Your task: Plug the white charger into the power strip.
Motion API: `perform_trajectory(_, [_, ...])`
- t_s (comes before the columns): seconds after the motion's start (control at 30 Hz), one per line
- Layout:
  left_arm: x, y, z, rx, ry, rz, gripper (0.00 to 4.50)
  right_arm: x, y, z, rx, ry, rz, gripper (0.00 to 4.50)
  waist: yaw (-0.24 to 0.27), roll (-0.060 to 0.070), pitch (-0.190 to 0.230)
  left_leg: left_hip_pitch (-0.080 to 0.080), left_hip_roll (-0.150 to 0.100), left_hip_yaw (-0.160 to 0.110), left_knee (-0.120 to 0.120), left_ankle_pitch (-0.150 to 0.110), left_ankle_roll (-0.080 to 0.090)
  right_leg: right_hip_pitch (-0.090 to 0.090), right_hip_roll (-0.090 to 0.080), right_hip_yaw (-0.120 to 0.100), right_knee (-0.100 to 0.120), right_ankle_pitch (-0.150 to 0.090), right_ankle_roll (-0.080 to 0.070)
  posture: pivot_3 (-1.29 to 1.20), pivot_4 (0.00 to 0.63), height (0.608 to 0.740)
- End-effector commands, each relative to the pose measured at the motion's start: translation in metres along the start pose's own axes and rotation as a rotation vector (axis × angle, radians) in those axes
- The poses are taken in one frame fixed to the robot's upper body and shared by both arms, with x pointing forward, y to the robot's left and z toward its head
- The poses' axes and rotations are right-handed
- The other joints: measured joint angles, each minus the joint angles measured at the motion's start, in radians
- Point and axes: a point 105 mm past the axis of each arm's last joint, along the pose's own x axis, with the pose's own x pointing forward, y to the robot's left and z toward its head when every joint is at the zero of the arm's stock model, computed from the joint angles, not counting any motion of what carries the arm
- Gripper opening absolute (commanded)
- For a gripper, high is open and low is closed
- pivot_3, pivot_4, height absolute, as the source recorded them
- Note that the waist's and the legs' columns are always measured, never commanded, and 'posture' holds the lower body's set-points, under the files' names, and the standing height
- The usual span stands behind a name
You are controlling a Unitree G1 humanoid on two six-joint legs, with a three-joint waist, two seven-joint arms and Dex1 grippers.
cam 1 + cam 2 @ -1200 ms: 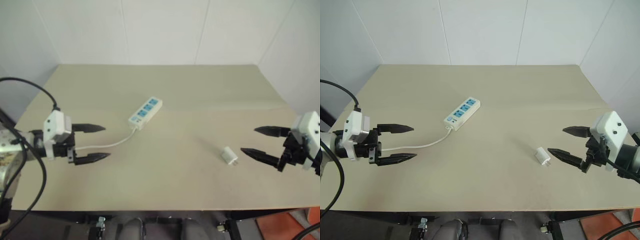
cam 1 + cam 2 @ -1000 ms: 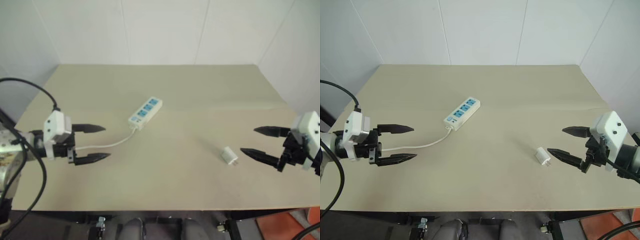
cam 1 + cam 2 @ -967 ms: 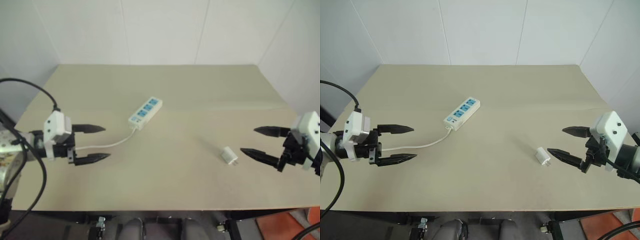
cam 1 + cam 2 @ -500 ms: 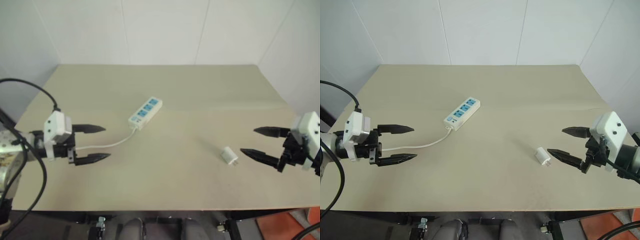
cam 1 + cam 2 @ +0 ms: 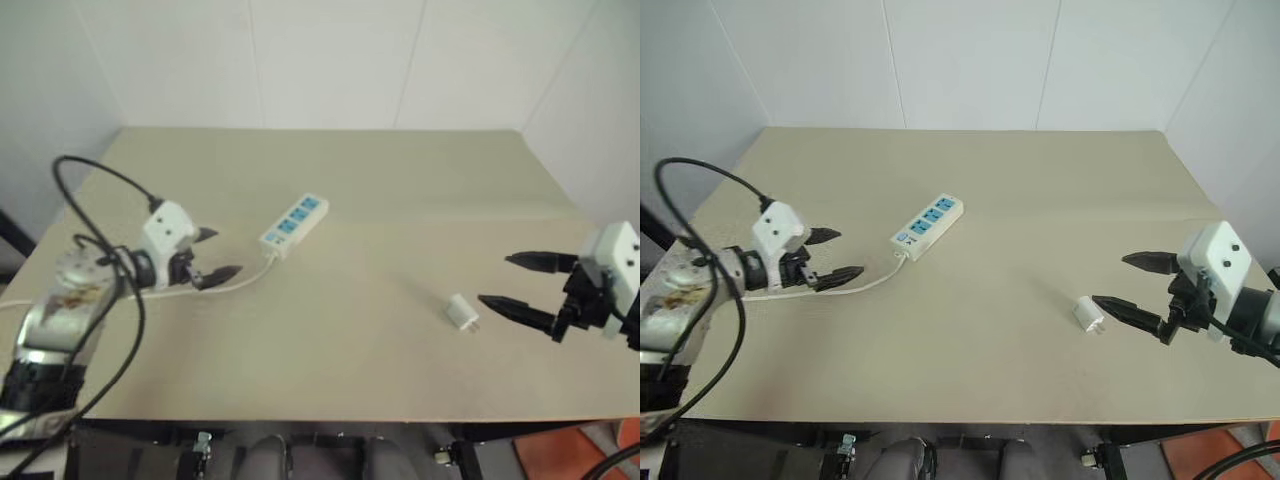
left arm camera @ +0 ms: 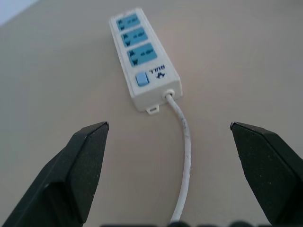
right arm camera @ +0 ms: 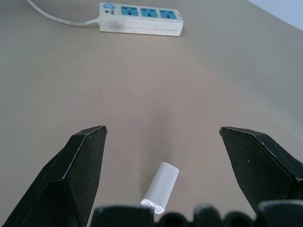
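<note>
Fingers (image 5: 222, 273) of our left gripper (image 5: 212, 256) gape empty toward the glossy power strip (image 5: 294, 223), our right gripper (image 5: 518, 287) equally wide beside the smooth white charger (image 5: 460, 311).

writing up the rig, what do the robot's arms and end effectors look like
Each end effector, left and right, has two black pointed fingers on a white boxy module. The left arm is silvery metal with a black cable looping over it.

Left gripper (image 5: 215, 256) (fingers apart) near power strip (image 5: 294, 225).
</note>
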Motion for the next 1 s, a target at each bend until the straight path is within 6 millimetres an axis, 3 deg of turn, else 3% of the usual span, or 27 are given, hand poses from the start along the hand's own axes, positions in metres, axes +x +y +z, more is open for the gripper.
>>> perform_trajectory(0.03, [0.023, -0.006, -0.028, -0.026, 0.142, 0.0, 4.49, 0.003, 0.003, 0.012, -0.028, -0.045, 0.0, 4.5, -0.001, 0.0, 0.0, 0.001, 0.0, 0.0, 0.0, 0.0, 0.0, 0.0, 0.0, 0.0, 0.0, 0.0, 0.0, 0.0, 0.15, 0.74])
perform_trajectory(0.23, [0.064, -0.016, -0.039, -0.097, 0.159, -0.012, 4.49, 0.006, 0.004, 0.016, -0.024, -0.069, 0.0, 4.5, 0.005, 0.0, 0.0, 0.0, 0.0, 0.0, 0.001, 0.0, 0.0, 0.0, 0.0, 0.0, 0.001, 0.0, 0.0, 0.0, 0.15, 0.74])
perform_trajectory(0.33, [0.075, -0.014, -0.037, -0.101, 0.144, 0.012, 3.58, 0.006, 0.006, 0.018, -0.024, -0.076, 0.002, 4.5, 0.015, 0.0, 0.0, 0.001, 0.0, 0.0, 0.001, 0.0, 0.0, 0.001, 0.0, 0.0, 0.001, 0.0, 0.0, 0.0, 0.15, 0.74])
perform_trajectory(0.43, [0.074, -0.015, -0.035, -0.1, 0.131, -0.009, 2.57, 0.006, 0.007, 0.018, -0.024, -0.075, 0.004, 4.5, 0.015, 0.0, 0.0, 0.001, 0.0, 0.0, 0.001, 0.0, 0.0, 0.001, 0.0, 0.0, 0.001, 0.0, 0.0, 0.0, 0.15, 0.74])
perform_trajectory(0.7, [0.049, -0.021, -0.04, -0.113, 0.091, -0.04, 0.02, 0.005, 0.008, 0.017, -0.024, -0.07, 0.012, 4.5, -0.006, 0.0, 0.0, 0.001, 0.001, 0.001, 0.001, 0.0, 0.0, 0.0, 0.0, 0.001, 0.001, 0.0, 0.0, 0.0, 0.15, 0.74])
perform_trajectory(0.83, [0.022, -0.041, -0.04, -0.103, 0.056, -0.175, 0.02, 0.006, 0.008, 0.017, -0.023, -0.07, 0.018, 4.5, -0.015, 0.0, 0.0, 0.001, 0.002, 0.001, -0.001, 0.0, 0.0, -0.001, 0.0, 0.003, 0.001, 0.0, 0.0, 0.0, 0.15, 0.74])
perform_trajectory(1.0, [-0.02, -0.064, -0.064, -0.007, 0.112, -0.332, 0.02, 0.007, 0.008, 0.016, -0.021, -0.066, 0.029, 4.5, -0.009, 0.0, 0.0, 0.002, 0.003, 0.002, -0.001, 0.0, 0.0, 0.0, -0.001, 0.003, 0.001, 0.0, 0.0, 0.0, 0.15, 0.74])
